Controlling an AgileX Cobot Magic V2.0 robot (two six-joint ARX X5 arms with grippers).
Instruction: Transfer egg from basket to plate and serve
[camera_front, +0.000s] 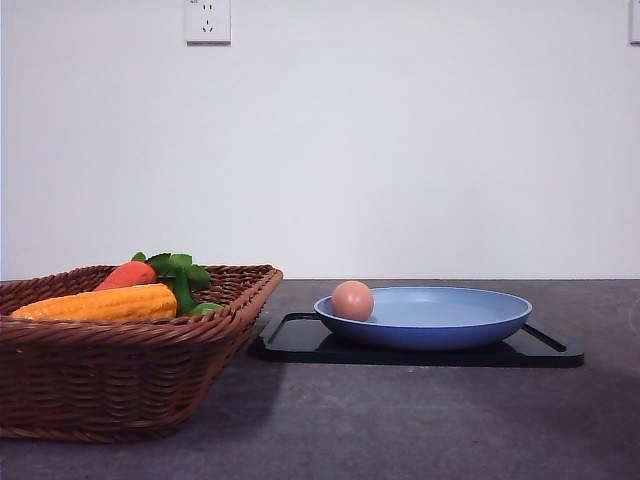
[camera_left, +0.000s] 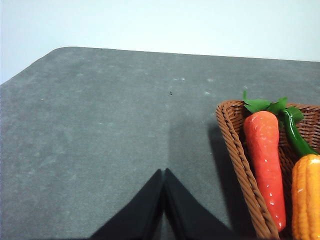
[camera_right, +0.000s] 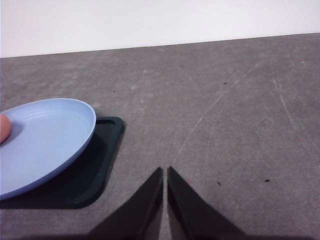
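Smooth egg (camera_front: 352, 300) on matte plate (camera_front: 440, 318) (woven basket (camera_front: 120, 380) apart); both claws pinched together.

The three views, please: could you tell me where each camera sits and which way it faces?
Front: low at table height, facing the wall; basket, egg on plate; no arm.
Left wrist: above the shut left hand, facing table and basket corner.
Right wrist: above the shut right hand, facing the plate's edge.
Shared: front and right wrist both show plate and egg.
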